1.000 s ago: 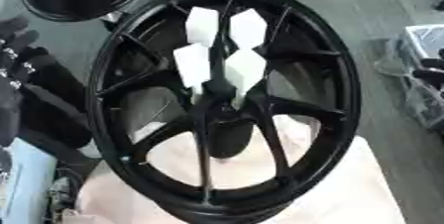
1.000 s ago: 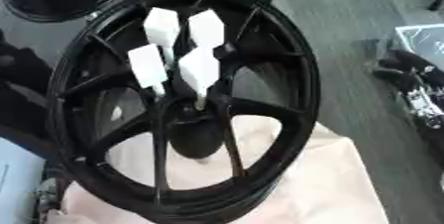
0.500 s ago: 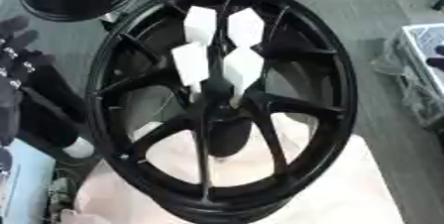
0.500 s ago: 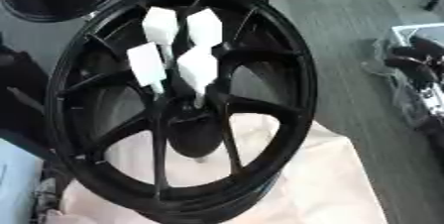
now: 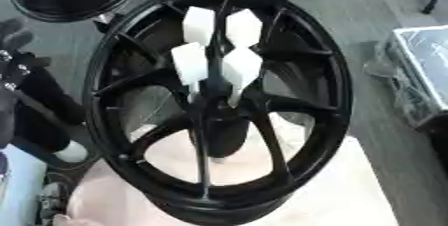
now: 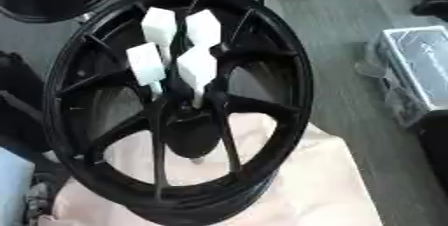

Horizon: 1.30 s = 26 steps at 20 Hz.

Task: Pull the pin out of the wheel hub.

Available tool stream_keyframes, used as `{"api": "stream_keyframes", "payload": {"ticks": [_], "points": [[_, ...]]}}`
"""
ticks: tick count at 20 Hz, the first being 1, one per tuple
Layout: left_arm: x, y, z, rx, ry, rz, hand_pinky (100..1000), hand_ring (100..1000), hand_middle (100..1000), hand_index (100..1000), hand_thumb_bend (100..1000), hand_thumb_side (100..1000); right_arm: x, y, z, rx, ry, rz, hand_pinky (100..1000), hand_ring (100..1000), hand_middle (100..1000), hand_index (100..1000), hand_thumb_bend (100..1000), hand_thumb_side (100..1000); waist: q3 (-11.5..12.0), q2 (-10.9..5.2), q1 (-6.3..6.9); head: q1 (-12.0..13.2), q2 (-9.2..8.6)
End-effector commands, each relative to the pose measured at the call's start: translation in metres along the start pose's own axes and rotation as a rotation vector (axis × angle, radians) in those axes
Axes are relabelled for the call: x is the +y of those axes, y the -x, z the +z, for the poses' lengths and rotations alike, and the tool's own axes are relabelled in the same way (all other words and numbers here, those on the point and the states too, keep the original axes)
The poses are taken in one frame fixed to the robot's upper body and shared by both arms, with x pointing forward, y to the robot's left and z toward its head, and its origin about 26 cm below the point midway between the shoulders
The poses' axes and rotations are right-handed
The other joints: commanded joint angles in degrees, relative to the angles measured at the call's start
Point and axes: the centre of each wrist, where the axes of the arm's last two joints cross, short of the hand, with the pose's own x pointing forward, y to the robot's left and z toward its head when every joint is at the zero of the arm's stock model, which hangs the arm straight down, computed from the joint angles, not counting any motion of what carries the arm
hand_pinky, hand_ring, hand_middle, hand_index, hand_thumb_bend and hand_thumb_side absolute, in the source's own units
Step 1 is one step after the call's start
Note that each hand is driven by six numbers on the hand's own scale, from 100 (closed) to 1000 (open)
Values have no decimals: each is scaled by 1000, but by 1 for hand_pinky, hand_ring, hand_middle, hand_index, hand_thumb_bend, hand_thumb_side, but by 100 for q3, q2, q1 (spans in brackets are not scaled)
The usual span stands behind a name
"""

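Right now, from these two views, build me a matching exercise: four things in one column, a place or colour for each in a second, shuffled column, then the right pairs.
Things:
1. wheel hub
2. white pins
3. left hand
4. pale cloth

Places or colours:
A. at the left edge of the left eye view, away from the wheel
B. black, spoked, filling the middle
C. under the wheel's lower rim
D. standing up from the centre, among the spokes

Pairs: 1-B, 2-D, 3-A, 4-C
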Motion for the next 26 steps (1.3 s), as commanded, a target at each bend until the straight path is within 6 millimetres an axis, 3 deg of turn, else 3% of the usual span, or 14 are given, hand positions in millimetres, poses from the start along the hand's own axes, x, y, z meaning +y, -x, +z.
{"api": "stream_keyframes", "payload": {"ticks": [1, 8, 14, 17, 18, 21, 26], "points": [[7, -6, -1, -15, -3, -37, 703, 902, 850, 743, 144, 828, -29, -10, -18, 15, -59, 54, 1000, 856, 842, 929, 100, 459, 36, -130, -45, -67, 31], [11, -9, 0, -24, -5, -59, 704, 903, 851, 743, 136, 821, -74, -6, -40, 37, -119, 93, 1000, 854, 839, 926, 100, 413, 307, -101, -117, -332, 49], [17, -11, 2, -28, -24, -70, 704, 904, 851, 743, 132, 824, -89, -10, -56, 3, -180, 154, 1000, 858, 845, 927, 100, 367, 505, -40, -176, -563, 41], [19, -13, 2, -32, -26, -79, 705, 904, 851, 743, 128, 820, -95, -10, -62, 2, -222, 197, 1000, 862, 848, 926, 100, 286, 612, -29, -213, -731, 39], [20, -13, 2, -33, -28, -82, 705, 904, 851, 743, 128, 821, -96, -11, -65, -4, -245, 226, 1000, 866, 855, 927, 100, 231, 638, -27, -227, -777, 35], [22, -13, 2, -31, -38, -85, 705, 905, 852, 742, 129, 824, -90, -16, -77, -37, -360, 339, 1000, 874, 871, 929, 100, 177, 714, -17, -257, -876, 27], [21, -13, 1, -34, -44, -81, 705, 905, 852, 742, 132, 825, -75, -23, -90, -84, -526, 481, 987, 877, 871, 923, 100, 171, 872, 7, -307, -1009, 18]]}}
